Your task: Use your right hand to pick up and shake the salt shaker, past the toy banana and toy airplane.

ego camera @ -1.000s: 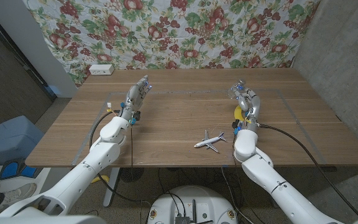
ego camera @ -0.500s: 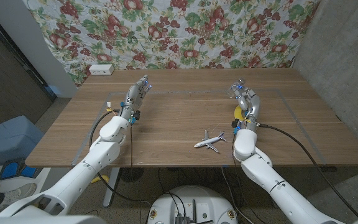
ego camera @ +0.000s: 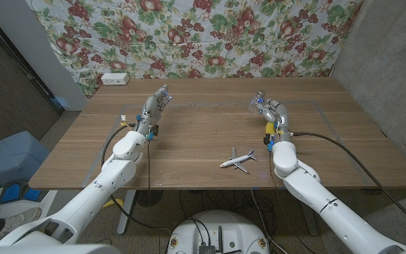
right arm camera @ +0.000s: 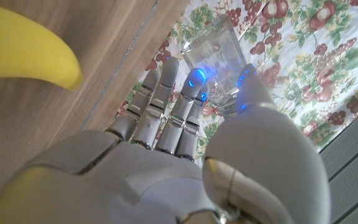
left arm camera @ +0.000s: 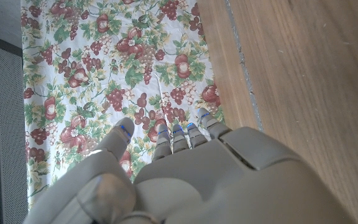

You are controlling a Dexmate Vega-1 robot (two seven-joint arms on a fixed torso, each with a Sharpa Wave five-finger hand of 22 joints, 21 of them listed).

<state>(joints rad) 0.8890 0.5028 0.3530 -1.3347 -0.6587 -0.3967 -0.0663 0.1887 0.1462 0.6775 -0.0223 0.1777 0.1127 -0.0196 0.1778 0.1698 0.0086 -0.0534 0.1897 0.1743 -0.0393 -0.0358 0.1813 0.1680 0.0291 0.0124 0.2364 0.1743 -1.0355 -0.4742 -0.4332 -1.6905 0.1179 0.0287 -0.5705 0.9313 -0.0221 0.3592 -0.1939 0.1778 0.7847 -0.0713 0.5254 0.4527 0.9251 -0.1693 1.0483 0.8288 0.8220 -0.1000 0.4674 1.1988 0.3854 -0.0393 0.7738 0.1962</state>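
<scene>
So the shake looks underway

Right hand (ego camera: 272, 113) grips the salt shaker (right arm camera: 219, 62) aloft above the toy banana (right arm camera: 23, 53), swung leftward since a moment ago. Left hand (ego camera: 155, 107) is empty, fingers extended.

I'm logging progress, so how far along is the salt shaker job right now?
Pickup looks done: the right hand holds the salt shaker between its fingers, beyond the banana and airplane. Shaking seems in hand or next; one moment cannot confirm it. The left hand holds nothing.
</scene>
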